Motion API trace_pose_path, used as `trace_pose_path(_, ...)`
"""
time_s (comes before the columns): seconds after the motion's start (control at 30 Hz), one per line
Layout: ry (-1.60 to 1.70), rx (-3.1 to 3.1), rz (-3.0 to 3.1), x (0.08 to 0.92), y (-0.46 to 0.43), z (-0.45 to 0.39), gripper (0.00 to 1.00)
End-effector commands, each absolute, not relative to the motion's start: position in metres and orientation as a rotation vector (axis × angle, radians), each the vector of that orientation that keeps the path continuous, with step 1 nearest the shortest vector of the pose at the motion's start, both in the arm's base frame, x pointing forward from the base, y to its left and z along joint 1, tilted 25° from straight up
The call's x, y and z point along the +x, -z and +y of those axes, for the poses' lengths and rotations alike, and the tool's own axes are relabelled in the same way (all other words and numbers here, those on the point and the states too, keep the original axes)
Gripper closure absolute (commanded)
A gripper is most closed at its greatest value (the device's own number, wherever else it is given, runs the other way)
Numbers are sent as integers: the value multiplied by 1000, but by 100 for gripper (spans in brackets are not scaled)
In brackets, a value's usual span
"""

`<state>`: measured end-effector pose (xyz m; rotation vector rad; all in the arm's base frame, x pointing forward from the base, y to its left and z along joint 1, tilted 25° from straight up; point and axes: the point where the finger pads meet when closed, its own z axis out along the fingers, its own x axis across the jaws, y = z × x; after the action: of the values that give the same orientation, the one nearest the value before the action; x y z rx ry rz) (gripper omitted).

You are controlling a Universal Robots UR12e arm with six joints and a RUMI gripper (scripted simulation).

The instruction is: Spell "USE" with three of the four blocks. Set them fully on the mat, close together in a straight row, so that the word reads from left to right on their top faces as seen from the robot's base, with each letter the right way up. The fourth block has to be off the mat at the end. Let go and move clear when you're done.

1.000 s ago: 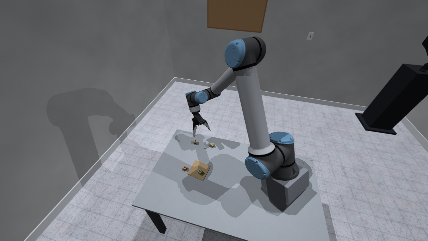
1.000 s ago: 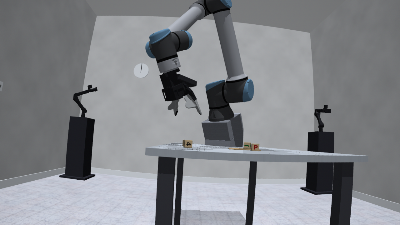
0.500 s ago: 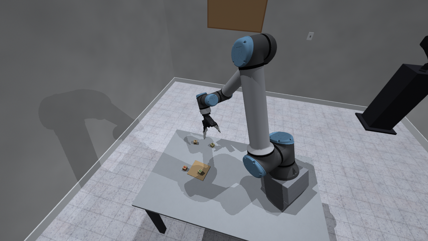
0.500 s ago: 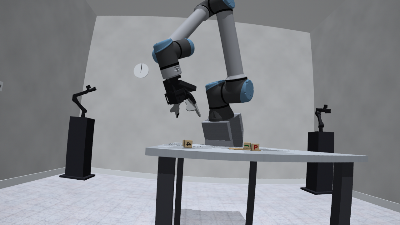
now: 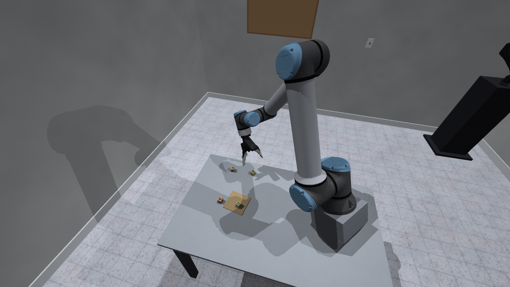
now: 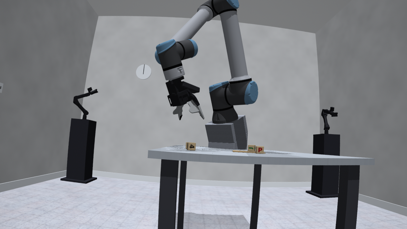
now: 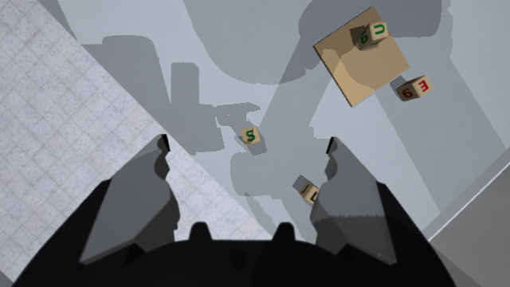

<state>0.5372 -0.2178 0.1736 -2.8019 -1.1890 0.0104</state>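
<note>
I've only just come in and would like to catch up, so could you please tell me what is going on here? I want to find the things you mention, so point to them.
The robot arm is partway through spelling USE, with its open, empty hand [image 5: 253, 160] [image 6: 192, 118] [image 7: 249, 136] above the table. Only the U block [image 5: 238, 204] [image 6: 251, 148] [image 7: 378, 30] is on the mat [image 5: 231, 203] [image 7: 351, 76]. The E block [image 5: 220, 200] [image 6: 259, 149] [image 7: 423, 86] sits just beside it, and the S block [image 5: 253, 172] [image 7: 250, 135] and L block [image 5: 232, 169] [image 7: 309, 193] are farther off.

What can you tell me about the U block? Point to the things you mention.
The U block [image 5: 238, 204] [image 6: 251, 148] [image 7: 373, 35] is a small pale cube, wooden by its look. Its top bears a green U; one side shows a green mark like a 6 or 9. It sits flat on the mat [image 5: 233, 197] [image 6: 241, 151] [image 7: 358, 65], near one edge, with no other block touching it. The gripper [image 5: 253, 161] [image 6: 191, 118] [image 7: 249, 136] is away from it.
</note>
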Motion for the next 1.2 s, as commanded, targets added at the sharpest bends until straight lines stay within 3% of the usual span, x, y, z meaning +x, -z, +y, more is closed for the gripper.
trace_pose_path(0.0,-10,-2801,-1187,536,-173,-218,0)
trace_pose_path(1.17,-19,-2818,-1229,543,-168,-202,0)
